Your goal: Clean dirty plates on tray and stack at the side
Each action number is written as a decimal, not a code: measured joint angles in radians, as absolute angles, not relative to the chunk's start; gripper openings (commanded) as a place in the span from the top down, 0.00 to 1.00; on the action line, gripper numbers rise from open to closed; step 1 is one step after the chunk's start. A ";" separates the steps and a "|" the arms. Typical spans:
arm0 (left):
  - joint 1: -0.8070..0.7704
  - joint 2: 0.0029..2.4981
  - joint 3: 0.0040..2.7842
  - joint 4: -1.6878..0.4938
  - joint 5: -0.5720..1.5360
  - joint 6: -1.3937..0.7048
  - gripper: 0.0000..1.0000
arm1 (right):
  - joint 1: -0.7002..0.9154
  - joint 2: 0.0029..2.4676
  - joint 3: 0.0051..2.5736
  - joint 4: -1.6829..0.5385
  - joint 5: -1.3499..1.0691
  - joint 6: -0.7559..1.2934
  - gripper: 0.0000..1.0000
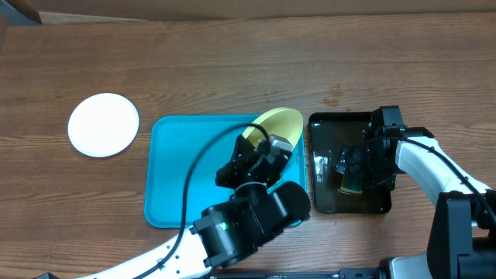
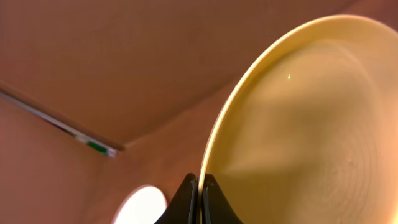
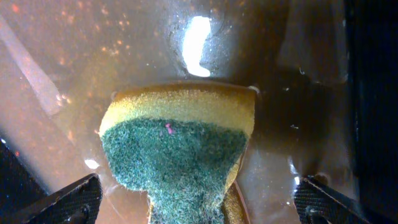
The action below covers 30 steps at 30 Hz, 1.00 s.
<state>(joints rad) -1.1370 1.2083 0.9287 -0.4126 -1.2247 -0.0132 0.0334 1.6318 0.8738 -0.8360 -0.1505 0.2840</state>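
My left gripper (image 1: 267, 149) is shut on the rim of the pale yellow plate (image 1: 283, 122) and holds it tilted on edge over the right end of the turquoise tray (image 1: 182, 178). In the left wrist view the fingers (image 2: 200, 190) pinch the plate's edge (image 2: 311, 124). A white plate (image 1: 103, 124) lies flat on the table left of the tray; it also shows in the left wrist view (image 2: 142, 205). No third plate can be told apart. My right gripper (image 1: 359, 167) is open over a sponge (image 3: 180, 143), its fingers (image 3: 199, 208) wide on either side of it.
The sponge, yellow with a green scouring face, lies in a smaller black tray (image 1: 325, 203) holding brownish water, just right of the turquoise tray. The tray's bare floor shows no other plates. Wooden tabletop lies all around, with a cardboard edge (image 1: 232, 15) along the back.
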 measured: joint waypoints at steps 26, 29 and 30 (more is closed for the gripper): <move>-1.124 1.327 0.934 -0.046 -1.386 0.287 0.91 | 0.033 1.631 0.874 -0.834 -0.150 0.285 0.00; -1.073 1.327 0.934 -0.112 -1.272 0.207 0.91 | 0.033 1.631 0.874 -0.835 -0.150 0.284 0.00; -1.045 1.327 0.936 -0.147 -1.219 0.167 0.91 | 0.033 1.631 0.874 -0.834 -0.150 0.285 0.00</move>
